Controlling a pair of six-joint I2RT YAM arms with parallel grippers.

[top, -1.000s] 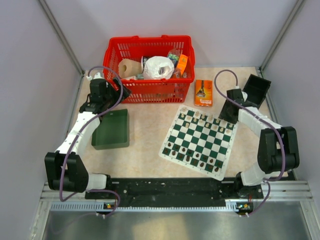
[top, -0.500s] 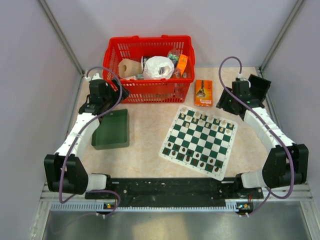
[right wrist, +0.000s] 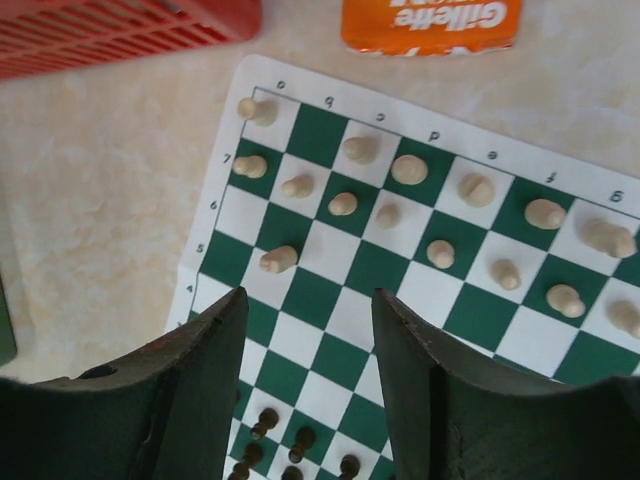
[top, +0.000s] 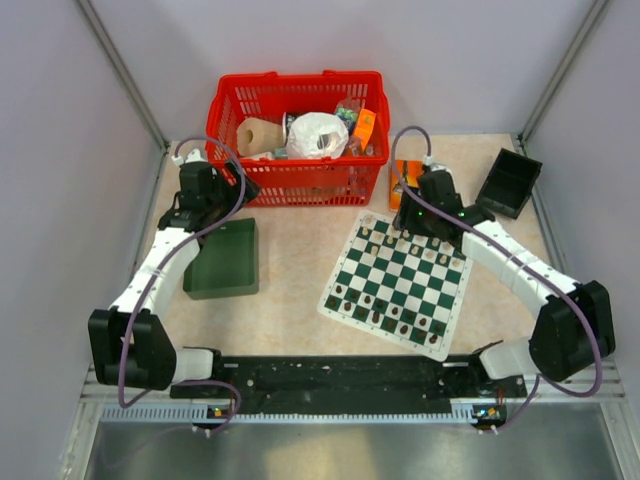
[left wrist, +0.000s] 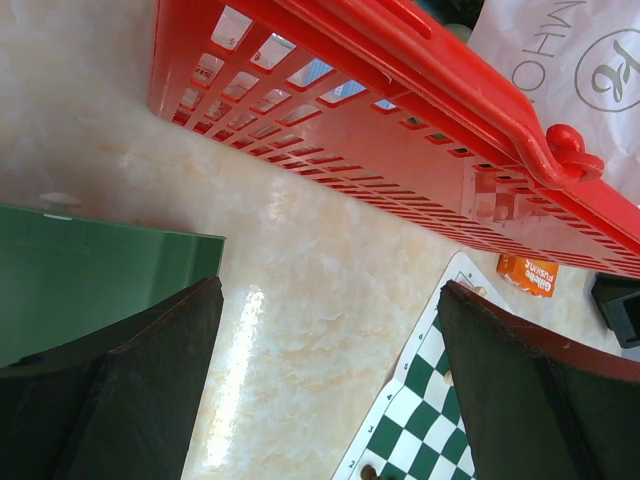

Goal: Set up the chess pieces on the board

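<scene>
The board [top: 404, 277] lies right of centre, turned at an angle. Cream chess pieces [top: 432, 254] fill its far two rows and dark ones [top: 385, 312] its near rows. My right gripper [top: 408, 222] hovers over the board's far left corner, open and holding nothing. In the right wrist view, its gripper [right wrist: 310, 300] frames bare squares of the board [right wrist: 330, 345]; a cream pawn [right wrist: 279, 259] leans on row five, apart from its row, and dark pieces [right wrist: 265, 420] stand below. My left gripper [left wrist: 330, 290] stays wide open and empty by the basket, left of the board [left wrist: 425, 420].
A red basket [top: 297, 135] full of items stands at the back. A dark green tray [top: 224, 258] lies under the left arm. An orange packet [top: 401, 175] sits behind the board, partly covered by the right wrist. A black tray [top: 508, 182] is at the back right.
The right arm has swung left from the black tray to the board's far left corner, and its jaws have widened. The left arm has not moved.
</scene>
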